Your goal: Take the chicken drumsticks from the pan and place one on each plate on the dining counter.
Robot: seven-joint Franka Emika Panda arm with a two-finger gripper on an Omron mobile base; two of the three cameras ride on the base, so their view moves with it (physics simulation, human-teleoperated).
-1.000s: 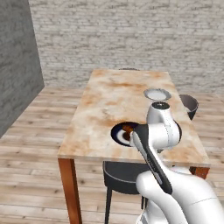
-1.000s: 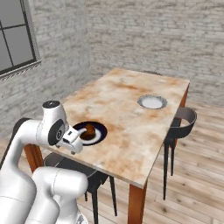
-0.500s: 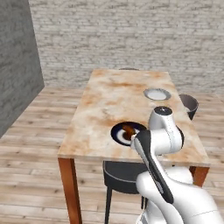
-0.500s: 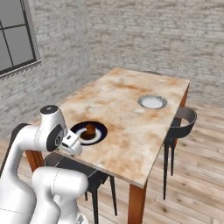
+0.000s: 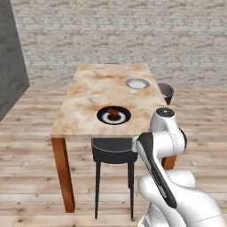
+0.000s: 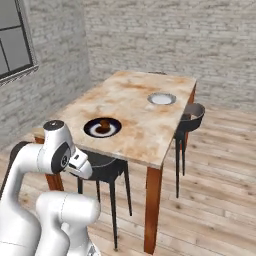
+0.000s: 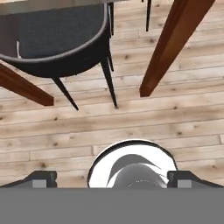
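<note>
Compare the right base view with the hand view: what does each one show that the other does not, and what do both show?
Only the right base view looks onto the tabletop: the blue-rimmed plate holding a drumstick, the pale plate, and a window. Only the hand view looks under the table, down at the open jaws' fingertips. Both show the dark chair, a wooden table leg and the plank floor.
</note>
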